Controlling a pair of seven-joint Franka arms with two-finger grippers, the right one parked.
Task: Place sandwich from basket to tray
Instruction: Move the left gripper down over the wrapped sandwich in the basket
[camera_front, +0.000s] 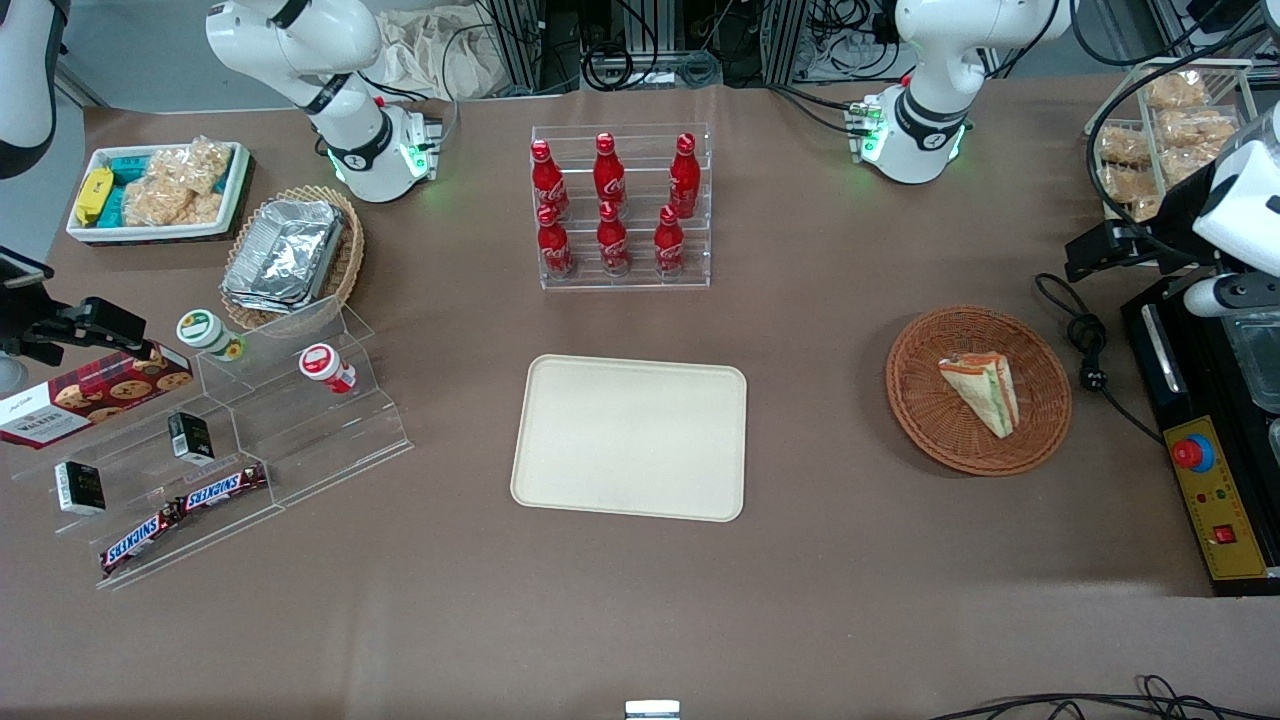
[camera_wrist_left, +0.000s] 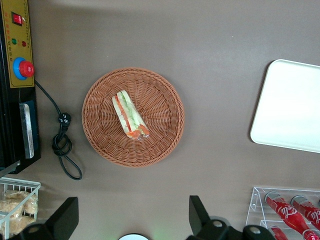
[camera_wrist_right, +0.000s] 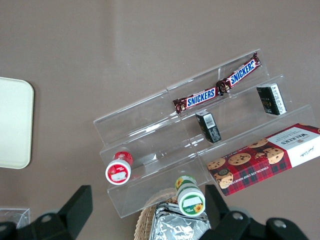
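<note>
A matte brown table covering (camera_front: 640, 620) spreads across the whole work surface, and its far edge meets a tangle of black cables and metal frame legs (camera_front: 640, 45). Nearest the front camera, toward the parked arm's end, a clear acrylic stepped stand (camera_front: 300, 440) carries two Snickers bars (camera_front: 185, 510) on its lowest step. A red tartan cookie box (camera_front: 90, 395) sits on a higher step. The flat rectangular cream-beige tray (camera_front: 630, 437) lies bare in the middle of the table. Toward the working arm's end sits the round reddish-brown wicker basket (camera_front: 915, 400), well apart from the tray. The small triangular wrapped sandwich (camera_front: 982, 392) lies flat inside it, its green, red and orange filling edge showing. Nothing stands between basket and tray. A coiled black cable (camera_front: 1090, 350) and a black control box with a yellow panel (camera_front: 1215, 500) lie beside the basket. Farther off is a clear rack of six red cola bottles (camera_front: 620, 205). A lighter wicker basket of foil containers (camera_front: 290, 255) and a white box of bagged snacks (camera_front: 160, 190) lie toward the parked arm's end. The left arm's gripper (camera_wrist_left: 132, 200) hangs high over the table, farther from the front camera than the basket, its fingers (camera_wrist_left: 67, 215) spread wide and gripping nothing.
</note>
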